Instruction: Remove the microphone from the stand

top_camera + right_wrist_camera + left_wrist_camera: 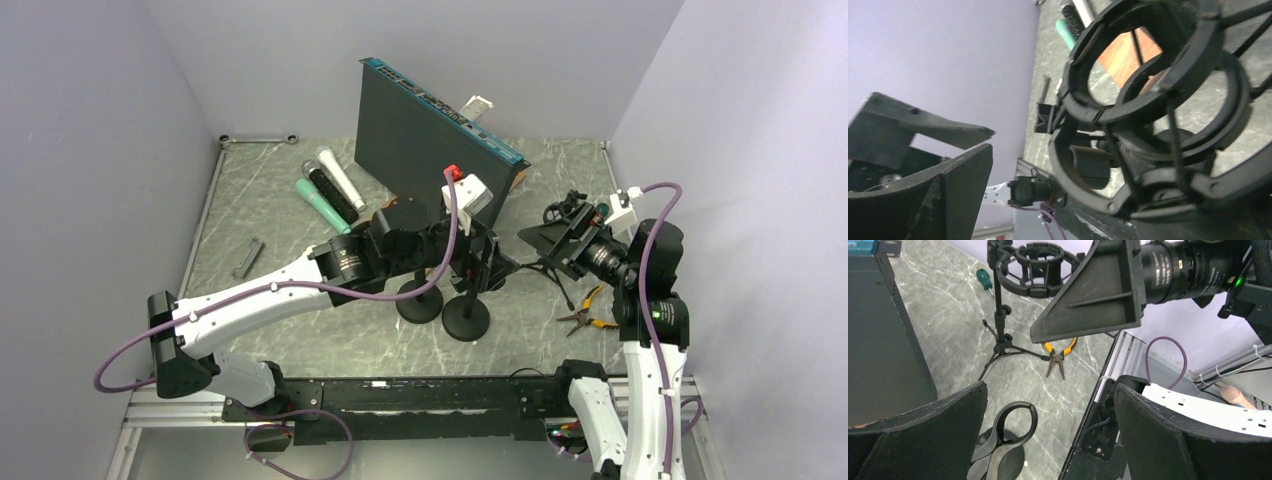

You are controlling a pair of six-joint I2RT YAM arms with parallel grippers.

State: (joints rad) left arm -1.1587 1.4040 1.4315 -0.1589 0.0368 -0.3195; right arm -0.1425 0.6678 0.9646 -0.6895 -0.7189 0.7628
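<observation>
Topping the spindly black tripod stand (pixel 999 326) is a ring-shaped plastic cradle (pixel 1040 290).

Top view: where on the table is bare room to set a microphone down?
Free: the marble between the microphones and the grey bar; the strip between the round stand bases and the pliers. Crowded: the centre, in front of the black panel, where the left arm and right arm meet.

tbl (pixel 270 200): grey marble | 3 mics (pixel 328 190) back-L | 2 rnd-base stands (pixel 466 322) ctr | pliers (pixel 585 312) R
</observation>
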